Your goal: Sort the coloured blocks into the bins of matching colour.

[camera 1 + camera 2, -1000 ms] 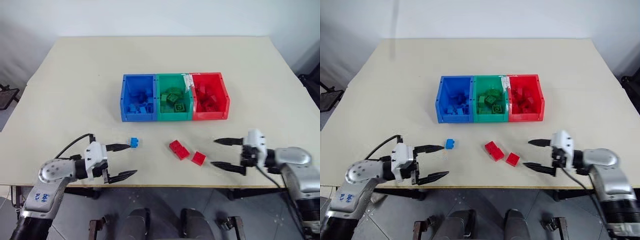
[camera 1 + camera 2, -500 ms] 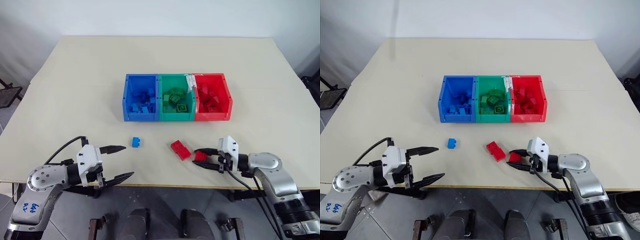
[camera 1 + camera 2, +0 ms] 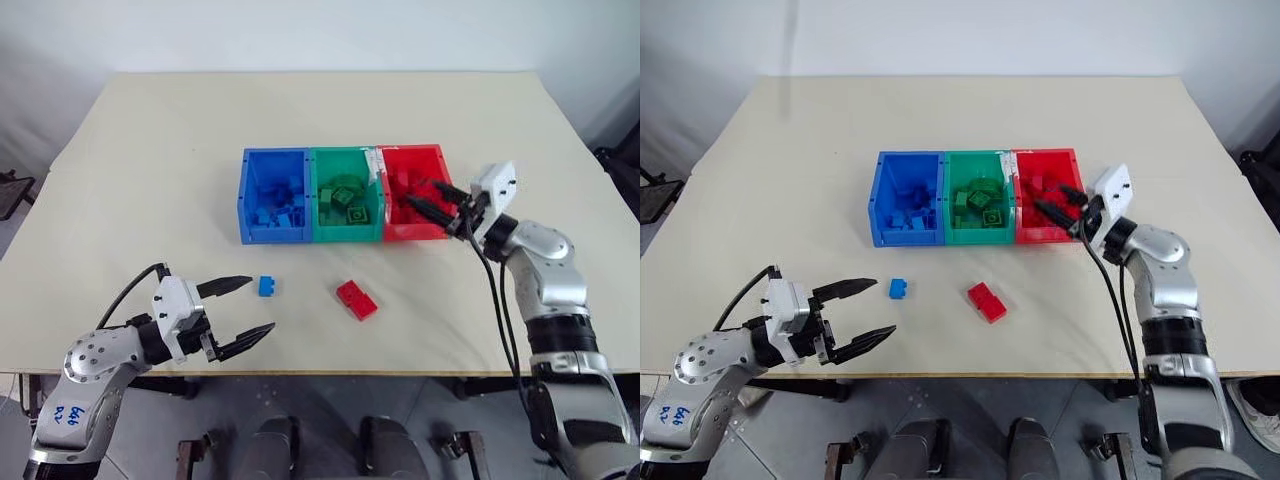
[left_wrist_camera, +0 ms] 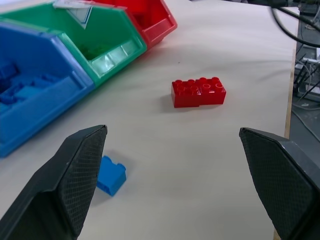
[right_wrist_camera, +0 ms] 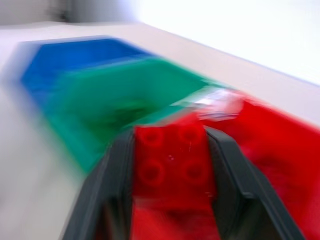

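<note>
Already sorted: heaps of matching bricks lying in the blue bin (image 3: pixel 273 196), green bin (image 3: pixel 346 195) and red bin (image 3: pixel 420 190), joined in one row mid-table.
In hand: small red square brick (image 5: pixel 171 159) clamped between the fingers of the right gripper (image 3: pixel 432 200), hanging over the red bin's front edge; by judgement, only the drop left for this one.
Left to sort: small blue brick (image 3: pixel 266 286) and long red brick (image 3: pixel 357 299), both loose on the table in front of the bins.
Idle hand: left gripper (image 3: pixel 238 313), fingers wide apart, holding nothing, just beside the blue brick.
Surface: plain beige table (image 3: pixel 150 150).
Room: pale wall behind; grey floor under the near edge.
</note>
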You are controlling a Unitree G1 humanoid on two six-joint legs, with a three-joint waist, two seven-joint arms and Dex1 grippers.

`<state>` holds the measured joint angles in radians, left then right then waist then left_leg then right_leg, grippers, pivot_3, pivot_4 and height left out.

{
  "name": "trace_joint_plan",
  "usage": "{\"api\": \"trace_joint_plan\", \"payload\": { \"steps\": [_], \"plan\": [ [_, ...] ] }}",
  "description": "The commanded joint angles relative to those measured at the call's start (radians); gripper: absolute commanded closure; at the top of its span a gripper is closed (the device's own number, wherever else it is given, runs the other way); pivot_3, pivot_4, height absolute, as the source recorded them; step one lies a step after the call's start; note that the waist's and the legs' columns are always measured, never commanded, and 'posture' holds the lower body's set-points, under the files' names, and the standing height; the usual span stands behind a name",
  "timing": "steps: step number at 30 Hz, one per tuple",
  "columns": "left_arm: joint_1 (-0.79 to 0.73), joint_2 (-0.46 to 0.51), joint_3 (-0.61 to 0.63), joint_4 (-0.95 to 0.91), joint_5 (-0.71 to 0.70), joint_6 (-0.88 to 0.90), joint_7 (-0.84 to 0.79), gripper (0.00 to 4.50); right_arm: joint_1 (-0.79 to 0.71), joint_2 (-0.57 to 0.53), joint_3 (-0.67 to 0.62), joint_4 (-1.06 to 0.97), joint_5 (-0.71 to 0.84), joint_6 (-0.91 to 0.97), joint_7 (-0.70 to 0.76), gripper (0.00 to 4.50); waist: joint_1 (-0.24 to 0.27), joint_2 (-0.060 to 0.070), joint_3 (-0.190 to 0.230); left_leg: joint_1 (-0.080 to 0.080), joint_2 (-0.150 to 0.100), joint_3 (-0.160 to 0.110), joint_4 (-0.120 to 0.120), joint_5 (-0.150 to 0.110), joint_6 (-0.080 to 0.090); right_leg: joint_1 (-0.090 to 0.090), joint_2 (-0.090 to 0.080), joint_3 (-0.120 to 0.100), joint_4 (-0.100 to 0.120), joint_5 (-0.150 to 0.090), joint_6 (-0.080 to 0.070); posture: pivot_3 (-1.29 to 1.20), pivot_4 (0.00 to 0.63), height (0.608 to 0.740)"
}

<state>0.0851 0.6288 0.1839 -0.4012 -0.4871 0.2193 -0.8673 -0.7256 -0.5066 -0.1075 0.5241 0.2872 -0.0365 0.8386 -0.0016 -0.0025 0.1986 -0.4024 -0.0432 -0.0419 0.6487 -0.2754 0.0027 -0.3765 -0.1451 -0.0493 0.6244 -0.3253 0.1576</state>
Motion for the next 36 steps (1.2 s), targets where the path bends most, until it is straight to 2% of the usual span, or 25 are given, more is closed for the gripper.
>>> {"api": "trace_joint_plan", "payload": {
  "steps": [1,5,9,16,22,30,33,36],
  "plan": [
    [0.021,-0.013,0.026,-0.063,-0.011,-0.009,0.035,0.0,-0.055,0.011,-0.012,0.099,-0.038,-0.071,-0.04,2.65,0.0,0.0,0.0,0.0,0.0,0.0,0.0,0.0,0.0,0.0,0.0,0.0,0.0,0.0,0.0,0.0,0.15,0.74],
    [0.034,-0.021,0.041,-0.076,-0.005,-0.016,0.064,0.0,-0.061,0.022,-0.012,0.098,-0.028,-0.094,-0.003,1.39,-0.003,0.0,0.0,-0.001,0.0,0.0,0.0,0.0,0.001,0.0,0.0,0.0,-0.001,0.0,0.0,0.0,0.15,0.74],
    [0.016,-0.015,0.037,-0.063,-0.005,-0.023,0.064,0.0,0.016,-0.025,-0.044,0.012,0.016,-0.114,0.081,0.06,0.002,0.0,0.0,-0.001,0.0,0.0,0.0,0.0,0.0,0.0,0.001,0.0,-0.001,0.0,0.0,0.0,0.15,0.74],
    [-0.095,-0.006,-0.044,0.022,0.018,-0.036,0.001,0.0,0.318,-0.221,-0.151,-0.224,0.156,-0.041,0.314,0.02,0.027,0.001,0.0,-0.001,-0.001,0.001,0.001,-0.001,0.001,0.001,0.0,0.0,-0.002,0.0,0.0,0.0,0.15,0.74],
    [-0.203,-0.014,-0.116,0.11,0.045,-0.069,-0.071,0.0,0.47,-0.359,-0.199,-0.212,0.145,-0.105,0.453,0.02,0.016,0.001,0.0,0.001,0.001,0.005,0.001,-0.001,0.002,0.001,0.001,0.0,-0.002,0.0,0.0,0.0,0.15,0.74],
    [-0.188,0.005,-0.08,0.142,0.068,-0.114,-0.067,0.0,0.413,-0.322,-0.091,-0.319,0.181,0.049,0.495,0.02,-0.001,0.001,0.0,0.002,0.003,0.006,0.001,-0.001,0.001,0.001,0.001,0.001,-0.002,0.0,0.0,0.0,0.15,0.74],
    [-0.135,0.028,-0.038,0.122,0.049,-0.106,-0.068,0.0,0.424,-0.274,-0.013,-0.463,0.227,0.176,0.485,0.02,0.001,0.001,0.0,0.001,0.003,0.004,0.001,-0.001,0.001,0.001,0.001,0.0,-0.002,0.0,0.0,0.0,0.15,0.74],
    [-0.067,0.044,0.01,0.076,0.026,-0.079,-0.057,0.0,0.451,-0.203,0.102,-0.615,0.214,0.289,0.404,0.02,0.002,0.001,0.0,0.001,0.003,0.003,0.001,-0.001,0.001,0.001,0.0,0.0,-0.003,0.0,0.0,0.0,0.15,0.74]
  ]
}}
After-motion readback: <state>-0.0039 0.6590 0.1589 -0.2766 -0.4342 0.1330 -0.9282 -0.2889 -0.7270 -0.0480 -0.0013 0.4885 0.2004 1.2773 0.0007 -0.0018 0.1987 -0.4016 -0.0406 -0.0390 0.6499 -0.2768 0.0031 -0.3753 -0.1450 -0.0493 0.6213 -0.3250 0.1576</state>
